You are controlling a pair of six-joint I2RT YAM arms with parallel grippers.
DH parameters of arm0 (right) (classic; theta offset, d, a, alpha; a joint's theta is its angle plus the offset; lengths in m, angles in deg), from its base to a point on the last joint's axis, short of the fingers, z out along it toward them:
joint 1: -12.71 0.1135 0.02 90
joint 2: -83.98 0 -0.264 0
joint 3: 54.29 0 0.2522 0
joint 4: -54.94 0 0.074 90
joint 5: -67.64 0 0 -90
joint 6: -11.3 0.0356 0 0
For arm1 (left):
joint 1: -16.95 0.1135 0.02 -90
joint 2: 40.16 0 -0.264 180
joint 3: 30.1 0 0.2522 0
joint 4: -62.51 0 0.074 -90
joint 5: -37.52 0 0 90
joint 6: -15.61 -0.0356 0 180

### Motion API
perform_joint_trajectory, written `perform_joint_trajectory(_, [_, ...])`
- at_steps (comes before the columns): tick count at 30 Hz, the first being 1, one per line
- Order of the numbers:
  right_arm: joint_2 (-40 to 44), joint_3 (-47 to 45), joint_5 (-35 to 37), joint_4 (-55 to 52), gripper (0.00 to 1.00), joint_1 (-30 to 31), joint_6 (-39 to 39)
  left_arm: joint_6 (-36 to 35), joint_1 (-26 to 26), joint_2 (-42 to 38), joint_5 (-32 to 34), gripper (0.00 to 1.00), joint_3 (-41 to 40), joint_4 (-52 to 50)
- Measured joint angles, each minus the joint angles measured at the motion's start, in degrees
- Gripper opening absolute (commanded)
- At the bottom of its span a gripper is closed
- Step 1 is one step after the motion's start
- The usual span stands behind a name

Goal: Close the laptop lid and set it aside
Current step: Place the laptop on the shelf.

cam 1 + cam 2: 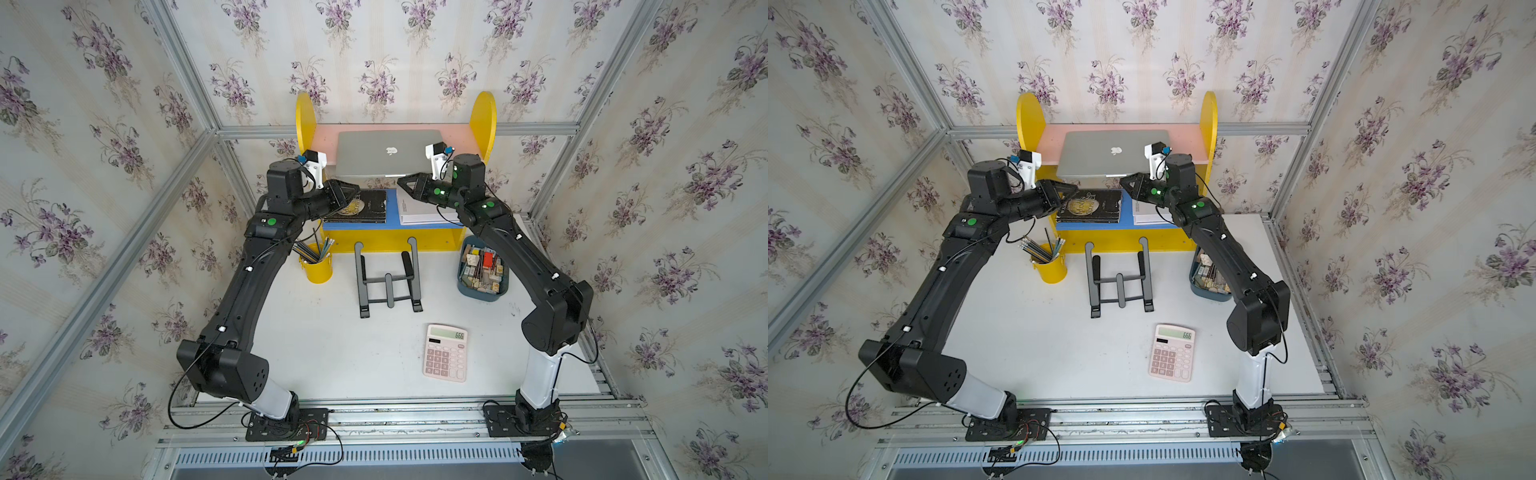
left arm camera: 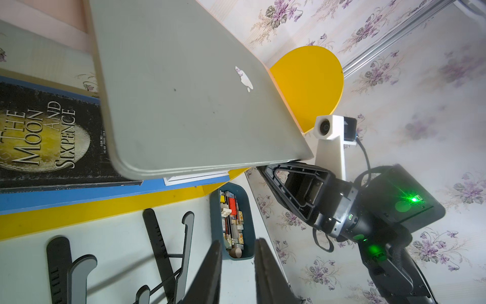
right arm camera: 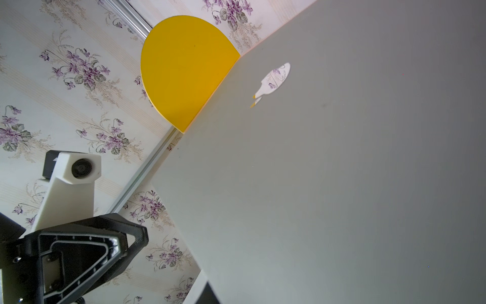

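Left fingers (image 2: 210,276) nearly together, right fingers (image 1: 409,183) together by laptop (image 1: 386,153); book (image 2: 44,136) "The Moon and Sixpence"

The silver laptop (image 1: 388,160) lies flat on the pink top shelf (image 1: 326,139), lid (image 1: 361,145) shut, apple logo up, its front edge overhanging the shelf.

Your left arm (image 1: 245,278) and right arm (image 1: 521,257) wear black curved shells, each with a white lower link (image 1: 272,401) on a black base plate (image 1: 503,424). Green indicator lights (image 1: 272,221) mark the joints. White camera mounts (image 1: 435,160) top the wrists; black cables (image 2: 367,158) run outside. Left gripper (image 1: 356,191) and right gripper (image 1: 400,181): black wedge frames.
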Motion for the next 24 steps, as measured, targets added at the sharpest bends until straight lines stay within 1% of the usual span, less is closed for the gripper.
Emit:
perform_joint_trajectory(8, [-1.46, 3.30, -0.22, -1.92, 0.23, -0.17, -0.76, -2.84, -2.14, 8.48, -0.13, 0.20, 11.08, -5.07])
perform_joint_trajectory(21, [-3.30, 6.29, -0.72, -2.10, 0.24, -1.49, -1.42, -6.25, -2.27, 21.40, 0.44, 0.18, 31.47, -15.80])
perform_joint_trajectory(24, [-3.85, 7.08, -0.85, -2.08, 0.24, -1.79, -1.42, -6.82, -2.27, 23.65, 0.79, 0.18, 34.69, -17.68])
